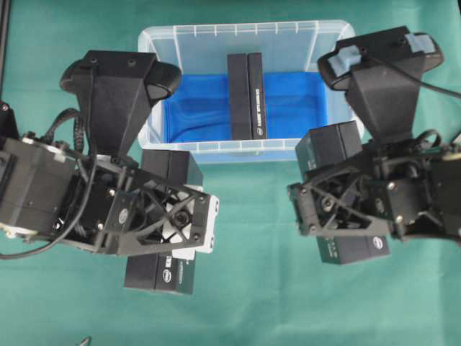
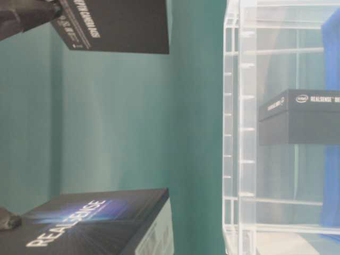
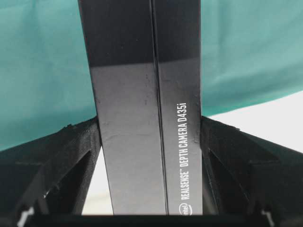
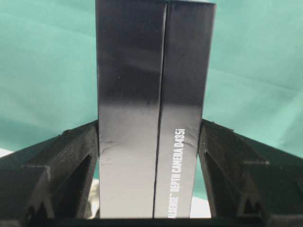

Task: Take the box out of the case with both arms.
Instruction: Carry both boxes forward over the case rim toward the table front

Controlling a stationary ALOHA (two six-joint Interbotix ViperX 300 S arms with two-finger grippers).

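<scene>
The case [image 1: 245,29], a clear plastic bin with a blue sheet on its bottom, stands at the back middle. One black box [image 1: 247,95] stands on edge inside it. My left gripper [image 3: 149,137] is shut on a second black box [image 3: 142,71], which is outside the case at the front left [image 1: 160,272]. At the front right, my right gripper [image 4: 150,137] is shut on a third black box [image 4: 151,61]; its end [image 1: 353,249] shows below the arm. In both wrist views the fingers [image 3: 71,151] [image 4: 227,151] press against the boxes' sides.
A green cloth [image 1: 252,295] covers the table around the case. In the table-level view the case wall [image 2: 234,133] is on the right, with the two held boxes [image 2: 117,24] [image 2: 95,223] to its left. Both arms hide much of the table's sides.
</scene>
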